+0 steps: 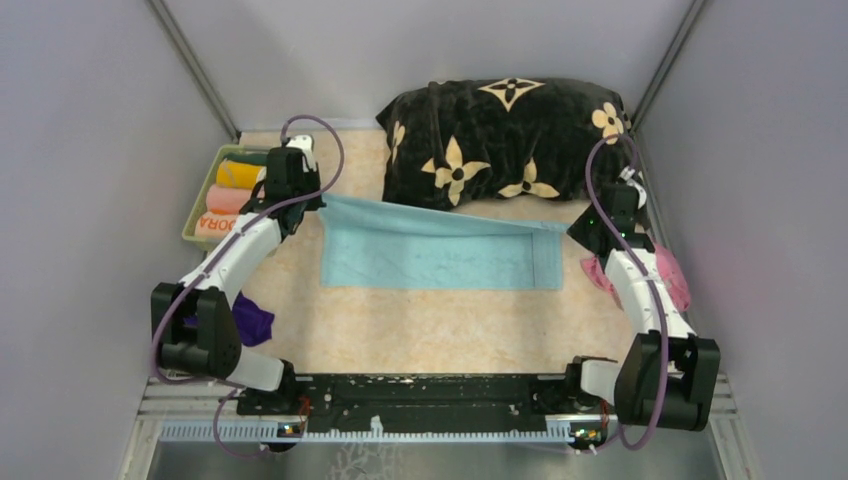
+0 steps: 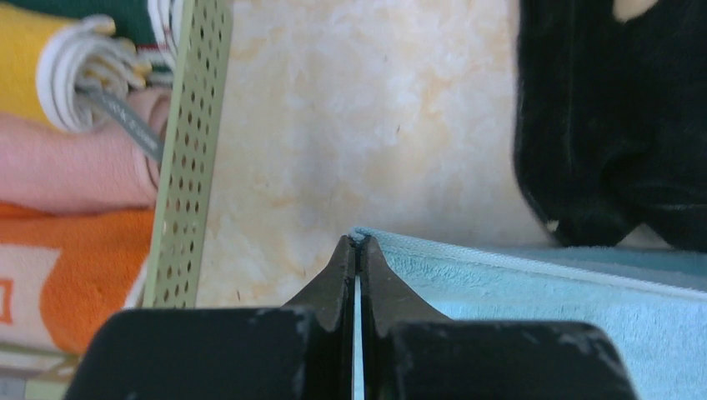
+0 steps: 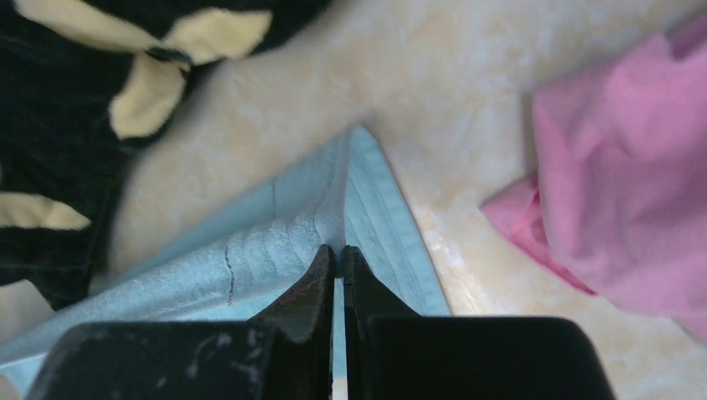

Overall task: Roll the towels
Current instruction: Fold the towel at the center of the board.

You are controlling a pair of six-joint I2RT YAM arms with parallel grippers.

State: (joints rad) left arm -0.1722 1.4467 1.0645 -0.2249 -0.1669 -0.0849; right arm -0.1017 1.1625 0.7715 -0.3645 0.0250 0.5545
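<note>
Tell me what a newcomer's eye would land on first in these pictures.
The light blue towel stretched across mid-table stands out. Its far corners are pinched by the left pincer and the right pincer. Behind it lies the big black cushion with beige flowers, and at far left a green basket holds rolled towels.

The right gripper (image 3: pixel 338 254) sits at 6 o'clock, its two dark jaws pressed together on a raised fold of the light blue towel (image 3: pixel 275 250). From the pinch, the cloth runs up to a corner toward 12 o'clock and spreads down toward 8 o'clock, with a hemmed band along its right edge. A crumpled pink towel (image 3: pixel 625 192) lies at 3 o'clock, apart from the blue one. The black cushion (image 3: pixel 58 142) with beige flower shapes fills 10 o'clock. Mottled beige table top (image 3: pixel 450 83) shows between them.
</note>
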